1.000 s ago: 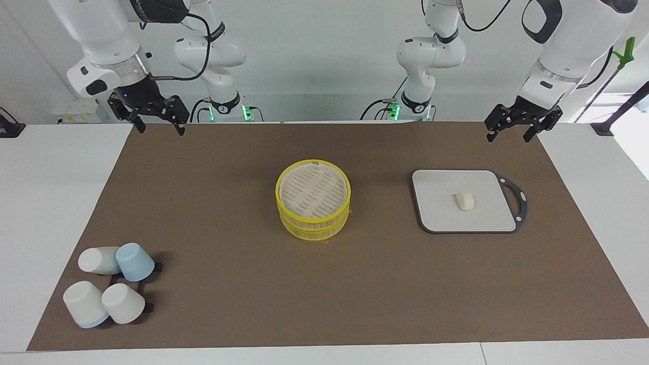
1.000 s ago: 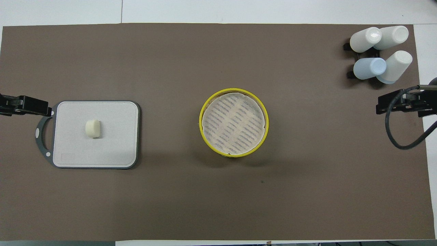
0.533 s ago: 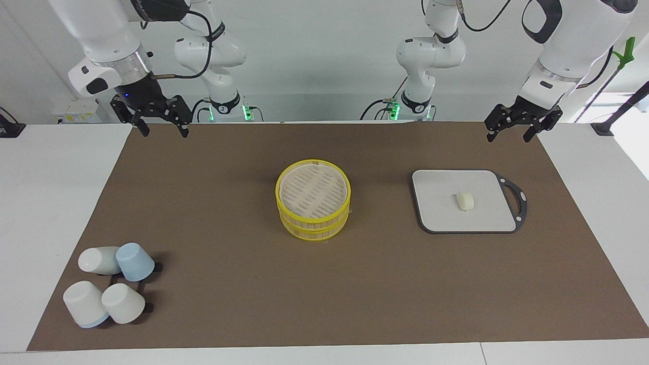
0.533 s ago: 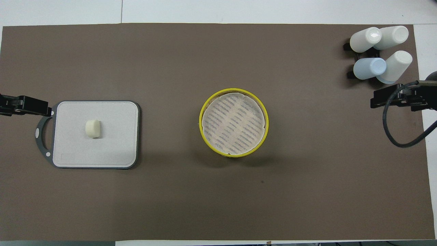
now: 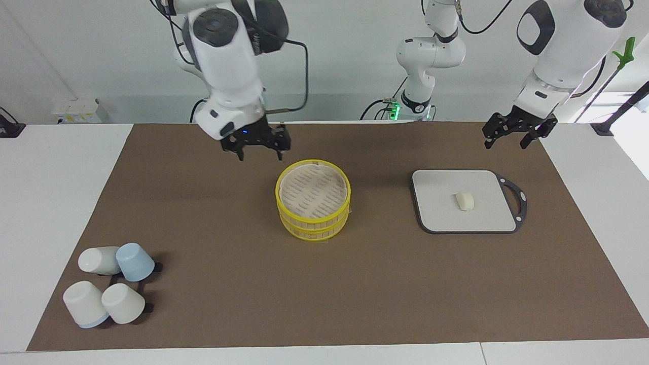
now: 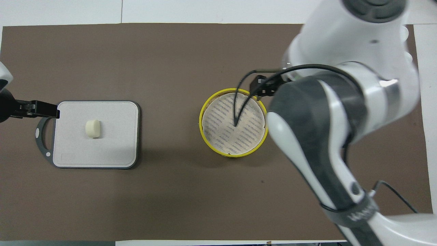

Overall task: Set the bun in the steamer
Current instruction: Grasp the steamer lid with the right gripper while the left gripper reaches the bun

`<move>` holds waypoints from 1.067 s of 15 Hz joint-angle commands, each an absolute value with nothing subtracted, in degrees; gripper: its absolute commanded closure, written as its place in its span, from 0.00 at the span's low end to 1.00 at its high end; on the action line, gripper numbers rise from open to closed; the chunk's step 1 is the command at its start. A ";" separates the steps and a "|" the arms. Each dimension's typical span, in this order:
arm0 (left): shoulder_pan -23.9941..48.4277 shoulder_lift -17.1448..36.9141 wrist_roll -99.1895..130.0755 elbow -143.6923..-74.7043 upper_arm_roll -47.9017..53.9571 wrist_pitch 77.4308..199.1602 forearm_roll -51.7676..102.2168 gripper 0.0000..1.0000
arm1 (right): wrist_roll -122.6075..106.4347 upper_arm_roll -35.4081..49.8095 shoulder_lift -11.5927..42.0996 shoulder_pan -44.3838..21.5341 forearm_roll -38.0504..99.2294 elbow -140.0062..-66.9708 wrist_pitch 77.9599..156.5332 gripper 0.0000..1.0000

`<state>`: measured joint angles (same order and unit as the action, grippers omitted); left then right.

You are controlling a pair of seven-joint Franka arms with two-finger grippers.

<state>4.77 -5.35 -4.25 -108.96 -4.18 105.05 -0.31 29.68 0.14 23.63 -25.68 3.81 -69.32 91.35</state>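
Observation:
The bun (image 5: 465, 201) lies on a grey board (image 5: 436, 213) toward the left arm's end of the table; it also shows in the overhead view (image 6: 92, 128). The steamer (image 5: 313, 198) stands at the middle of the mat open, with a perforated liner inside, and shows from above in the overhead view (image 6: 233, 122). My right gripper (image 5: 259, 156) is open and empty, up in the air over the mat beside the steamer's rim toward the right arm's end. My left gripper (image 5: 506, 145) is open and empty, over the mat beside the board's edge toward the left arm's end.
Several upturned white and pale blue cups (image 5: 109, 284) lie on a small black rack toward the right arm's end, farther from the robots than the steamer. In the overhead view the right arm (image 6: 327, 119) covers them. A brown mat (image 5: 228, 284) covers the table.
The right arm has swung from its end of the table toward the middle, bringing its gripper next to the steamer. The left gripper has shifted only slightly. Bun and steamer have not moved.

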 commanded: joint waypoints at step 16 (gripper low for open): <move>4.22 8.44 0.18 -127.53 -3.78 137.21 -1.05 0.10 | 43.42 -2.99 31.55 -40.34 1.67 -78.66 111.26 0.00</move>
